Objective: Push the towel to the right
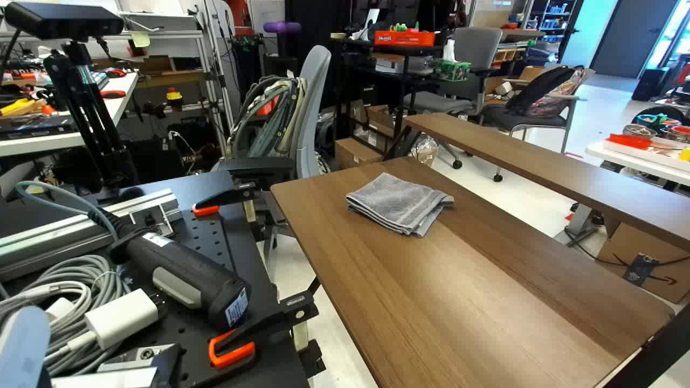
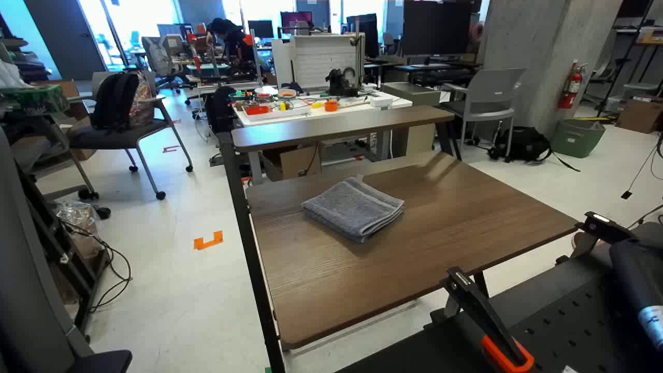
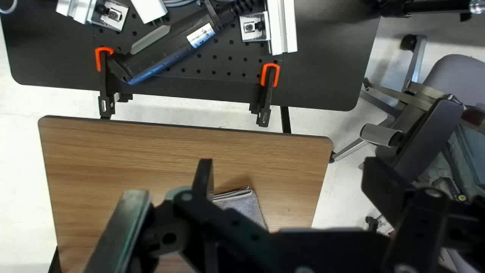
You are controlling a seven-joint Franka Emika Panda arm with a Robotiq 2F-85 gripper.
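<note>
The towel is a grey folded cloth, roughly square with layered edges. It lies flat on the brown wooden table in both exterior views [image 1: 396, 203] [image 2: 355, 208]. In the wrist view only one corner of the towel [image 3: 242, 206] shows; the rest is hidden behind the gripper's left finger linkage. My gripper [image 3: 290, 167] is open and empty in the wrist view, its two fingers wide apart. It appears to be above the table, apart from the towel. The gripper does not show in either exterior view.
The brown table [image 1: 458, 302] has a raised shelf [image 1: 539, 156] along one long side. A black perforated bench [image 3: 227, 89] stands alongside, with orange-tipped clamps [image 3: 267, 91], a black handheld tool [image 3: 170, 49] and metal profiles [image 3: 282, 26]. A grey chair [image 1: 310, 108] stands near a table end.
</note>
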